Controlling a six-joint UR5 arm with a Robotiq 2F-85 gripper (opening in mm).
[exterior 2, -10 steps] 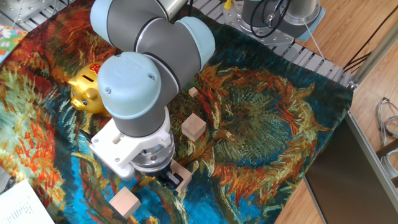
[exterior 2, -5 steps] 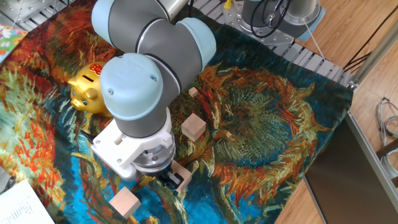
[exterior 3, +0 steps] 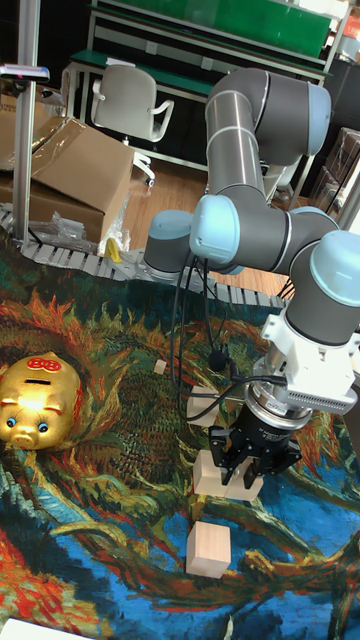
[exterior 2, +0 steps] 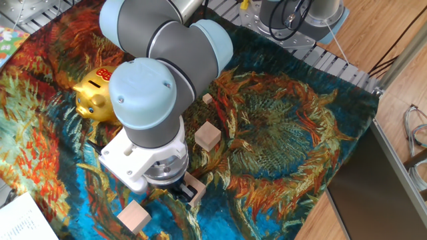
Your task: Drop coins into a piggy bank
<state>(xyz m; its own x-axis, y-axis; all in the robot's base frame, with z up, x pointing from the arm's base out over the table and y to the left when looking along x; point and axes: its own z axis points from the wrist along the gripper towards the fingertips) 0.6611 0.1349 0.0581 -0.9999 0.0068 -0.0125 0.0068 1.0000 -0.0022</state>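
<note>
My pincer (exterior 3: 243,462) is over wooden blocks (exterior 3: 226,476) on the painted cloth (exterior 2: 280,140); the gold piggy bank (exterior 3: 40,405) sits well apart.

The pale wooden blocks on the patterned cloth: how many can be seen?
5. One small pale wooden block lies nearest the conveyor, one mid-cloth, two at the black gripper, one nearest the front edge. The grey robot arm may hide others.

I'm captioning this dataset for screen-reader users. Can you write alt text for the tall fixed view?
A grey and pale blue robot arm reaches down so its black gripper sits at two pale wooden blocks on a colourful painted tablecloth. A gold piggy bank stands far left, and another block lies nearer the camera.
</note>
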